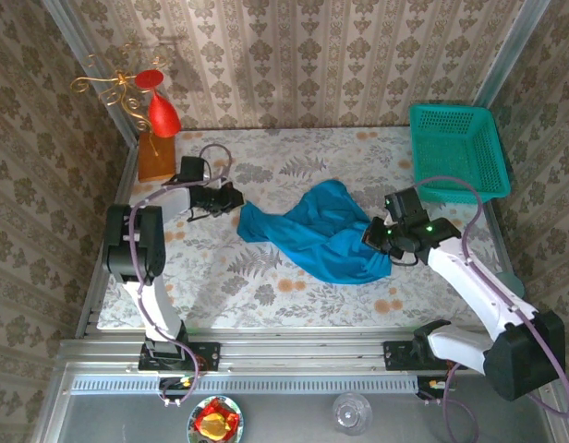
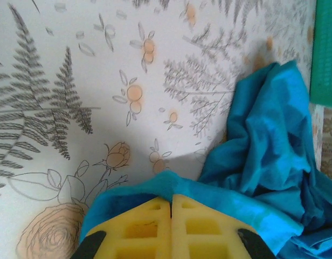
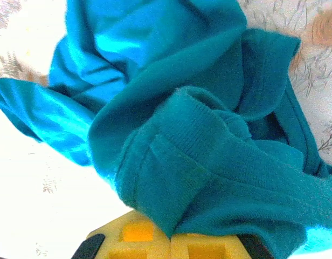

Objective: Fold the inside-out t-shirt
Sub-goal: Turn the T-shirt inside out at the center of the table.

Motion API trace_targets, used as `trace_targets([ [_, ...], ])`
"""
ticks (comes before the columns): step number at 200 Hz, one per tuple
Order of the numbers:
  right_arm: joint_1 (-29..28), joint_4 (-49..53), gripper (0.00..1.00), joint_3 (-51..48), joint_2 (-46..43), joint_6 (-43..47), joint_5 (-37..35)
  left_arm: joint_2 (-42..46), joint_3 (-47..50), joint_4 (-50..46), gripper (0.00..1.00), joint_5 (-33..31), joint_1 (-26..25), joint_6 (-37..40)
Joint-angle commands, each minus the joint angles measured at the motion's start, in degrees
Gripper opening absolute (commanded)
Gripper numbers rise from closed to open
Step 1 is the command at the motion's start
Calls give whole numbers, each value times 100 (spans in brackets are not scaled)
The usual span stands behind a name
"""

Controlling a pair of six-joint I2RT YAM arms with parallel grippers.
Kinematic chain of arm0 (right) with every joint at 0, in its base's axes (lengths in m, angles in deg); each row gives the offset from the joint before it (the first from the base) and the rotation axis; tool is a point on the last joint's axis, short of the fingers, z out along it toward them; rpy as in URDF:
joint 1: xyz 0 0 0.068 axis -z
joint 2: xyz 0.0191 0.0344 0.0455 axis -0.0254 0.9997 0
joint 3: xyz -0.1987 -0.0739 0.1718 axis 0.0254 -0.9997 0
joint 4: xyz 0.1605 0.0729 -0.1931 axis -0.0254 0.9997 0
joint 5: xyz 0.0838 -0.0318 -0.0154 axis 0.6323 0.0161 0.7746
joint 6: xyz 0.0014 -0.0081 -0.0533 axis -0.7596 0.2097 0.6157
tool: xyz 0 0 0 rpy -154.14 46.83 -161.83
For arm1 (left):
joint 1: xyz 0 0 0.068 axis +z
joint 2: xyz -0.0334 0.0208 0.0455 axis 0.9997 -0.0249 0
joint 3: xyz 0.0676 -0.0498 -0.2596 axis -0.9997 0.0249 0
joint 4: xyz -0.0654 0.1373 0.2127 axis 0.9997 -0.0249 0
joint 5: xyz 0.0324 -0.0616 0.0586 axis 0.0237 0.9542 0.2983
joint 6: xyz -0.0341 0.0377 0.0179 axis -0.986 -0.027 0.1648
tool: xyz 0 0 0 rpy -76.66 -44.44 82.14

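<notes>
The teal-blue t-shirt (image 1: 317,233) lies bunched across the middle of the floral table, stretched between both arms. My left gripper (image 1: 236,200) is shut on the t-shirt's left edge; in the left wrist view its yellow jaws meet at the tip (image 2: 171,204) with a fold of the t-shirt (image 2: 263,156) pinched between them. At the t-shirt's right end my right gripper (image 1: 375,236) is shut on it; the right wrist view has a thick ribbed hem of the t-shirt (image 3: 209,162) clamped at the closed jaws (image 3: 170,236).
A green mesh basket (image 1: 455,149) stands at the back right corner. At the back left, a red ornament on a wooden block (image 1: 157,138). Patterned walls enclose the table (image 1: 266,286) on three sides.
</notes>
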Motion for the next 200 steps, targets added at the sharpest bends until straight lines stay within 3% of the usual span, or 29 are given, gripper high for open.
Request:
trace_targets([
  [1, 91, 431, 0, 630, -386, 223, -441, 923, -475, -621, 0, -750, 102, 285],
  [36, 215, 738, 0, 1131, -852, 291, -783, 2191, -837, -1349, 0, -1782, 188, 719],
  [64, 247, 579, 0, 750, -1221, 31, -897, 3120, -495, -1343, 0, -2663, 225, 764],
  [79, 295, 458, 0, 284, -1369, -215, -954, 3328, -191, -1283, 0, -2734, 222, 755],
  [98, 330, 248, 0, -557, -1493, -749, -921, 3301, 269, -1271, 0, -2369, 217, 711],
  [127, 331, -9, 28, -1333, -1513, -1137, -650, 3205, 1090, -1046, 0, -2084, 139, 562],
  [144, 339, -23, 30, -1255, -1467, -808, -662, 3158, 1414, -868, 0, -1927, 116, 482],
  [157, 314, -225, 30, -1095, -1258, -70, -336, 3147, 1575, -749, 0, -1861, 94, 441],
  [200, 221, -124, 30, -242, 318, 1769, 268, 3036, 1596, -669, 0, -1830, 85, 453],
])
